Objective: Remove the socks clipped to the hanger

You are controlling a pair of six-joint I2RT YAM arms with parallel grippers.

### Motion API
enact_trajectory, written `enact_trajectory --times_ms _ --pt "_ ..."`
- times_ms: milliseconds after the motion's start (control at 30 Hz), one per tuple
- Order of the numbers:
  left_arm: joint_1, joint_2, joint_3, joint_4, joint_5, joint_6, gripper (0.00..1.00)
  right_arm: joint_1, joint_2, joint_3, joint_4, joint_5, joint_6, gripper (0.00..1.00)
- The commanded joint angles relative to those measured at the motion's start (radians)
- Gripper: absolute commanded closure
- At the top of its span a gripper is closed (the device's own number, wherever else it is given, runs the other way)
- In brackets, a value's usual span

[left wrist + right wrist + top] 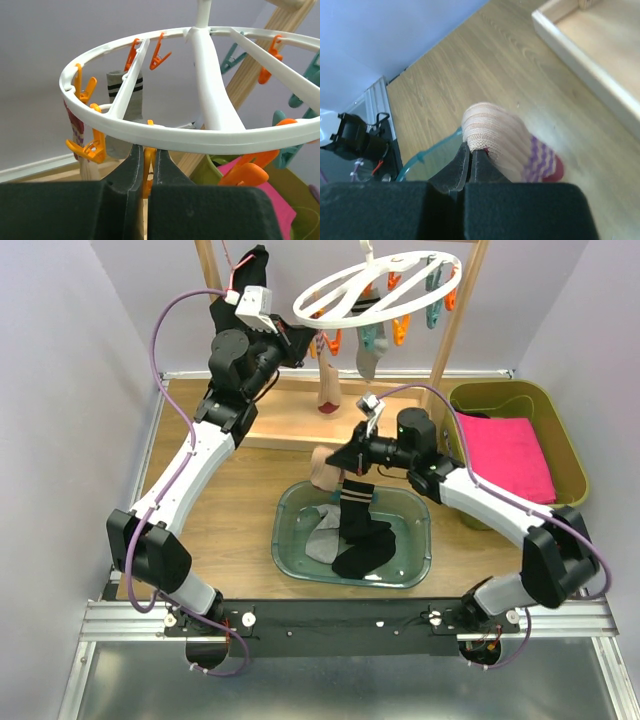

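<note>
While the right hand [471, 150] clenches a sock [500, 135] jutting ahead, the left hand [146, 150] pinches a peg [147, 167] under the hanger [200, 136].

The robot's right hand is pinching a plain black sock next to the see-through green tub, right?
Not quite. The right gripper is pinching a tan ribbed sock with purple zigzag stripes and a maroon toe, not a plain black one. The right wrist view shows it, next to the see-through teal plastic tub.

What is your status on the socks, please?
Left claw shut on an orange peg under the ring. Right claw shut on a tan sock by the tub. Grey sock clipped on. Nothing blocking.
</note>
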State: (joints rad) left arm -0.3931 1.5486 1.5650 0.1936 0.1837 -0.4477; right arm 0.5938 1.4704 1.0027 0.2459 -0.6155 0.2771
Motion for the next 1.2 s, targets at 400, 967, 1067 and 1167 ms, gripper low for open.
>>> enact_trajectory --times_ms 400,967,1067,1167 --pt "-0.159 -0.163 -0.037 -0.042 -0.205 0.193 1.0 0.0 -0.496 -0.223 -0.528 0.189 0.056 0.99" --pt "-0.323 -0.196 -0.04 -0.02 -0.19 0.138 1.0 0.0 -0.585 -0.294 -0.504 0.296 0.071 0.16" --pt "-0.343 -0.2 -0.04 -0.016 -0.191 0.133 1.0 0.0 -0.535 -0.294 -0.337 0.345 0.054 0.05" --pt "-0.362 -0.203 -0.036 -0.014 -0.194 0.132 1.0 0.0 -0.451 -0.247 -0.15 0.368 0.016 0.02"
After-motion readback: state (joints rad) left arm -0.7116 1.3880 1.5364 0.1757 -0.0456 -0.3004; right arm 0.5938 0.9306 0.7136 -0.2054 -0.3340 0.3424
